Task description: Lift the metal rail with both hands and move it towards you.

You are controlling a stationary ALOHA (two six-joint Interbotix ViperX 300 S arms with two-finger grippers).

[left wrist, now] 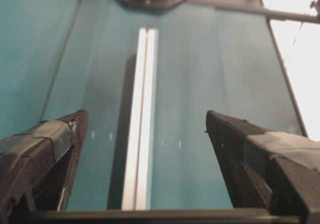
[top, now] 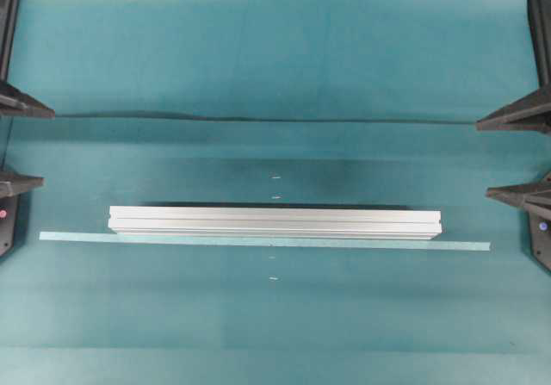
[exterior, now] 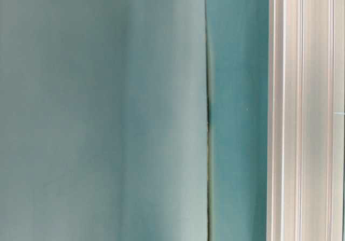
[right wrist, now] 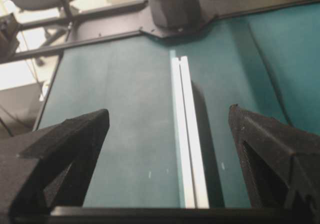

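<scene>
A long, straight silver aluminium rail [top: 275, 221] with lengthwise grooves and square-cut ends lies flat on the teal-covered bench [top: 275, 66], running side to side across the middle of the overhead view and spanning well over half its width. Just beside its near edge, parallel to it and reaching further out at both ends, lies a thin flat pale-blue tape strip [top: 465, 246]. A dark crease in the teal cover [top: 258, 117] runs across the bench well beyond the rail. In the table-level view the rail [exterior: 304, 111] fills the right side as a pale grooved band. The black left gripper [left wrist: 142, 121] sits at the left edge of the overhead view, off the rail's left end and well apart from it; its wrist view shows the two black lattice-patterned fingers [left wrist: 65, 134] spread wide with nothing between them, the rail [left wrist: 141, 124] stretching away along the bench between them. The black right gripper [right wrist: 167, 119] sits at the right edge, likewise clear of the rail's right end; its fingers [right wrist: 85, 129] are also spread wide and hold nothing, with the rail [right wrist: 189, 134] running away along the bench between them.
</scene>
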